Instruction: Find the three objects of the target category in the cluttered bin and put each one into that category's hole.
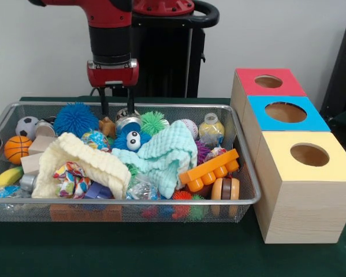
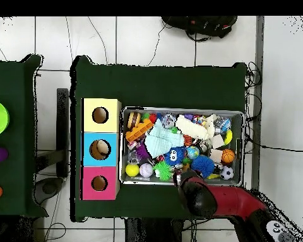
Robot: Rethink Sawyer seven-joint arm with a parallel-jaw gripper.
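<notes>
I see the gripper point(image 1: 115, 109) with fingers spread, holding nothing, straddling the tan plush toy point(image 1: 107, 125) at the bin's point(image 1: 245, 151) back rim. The blue spiky ball point(image 1: 75, 119) beside the toy could snag a finger and spoil my grasp.

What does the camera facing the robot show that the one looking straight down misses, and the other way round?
Only the front view shows the gripper reaching down beside a small tan plush toy, plus the wire side of the bin. Only the overhead view shows something pale inside the blue box's hole, and green, purple and orange things on a second table at the left. Both show the three boxes, the red box's hole and the mint cloth.
</notes>
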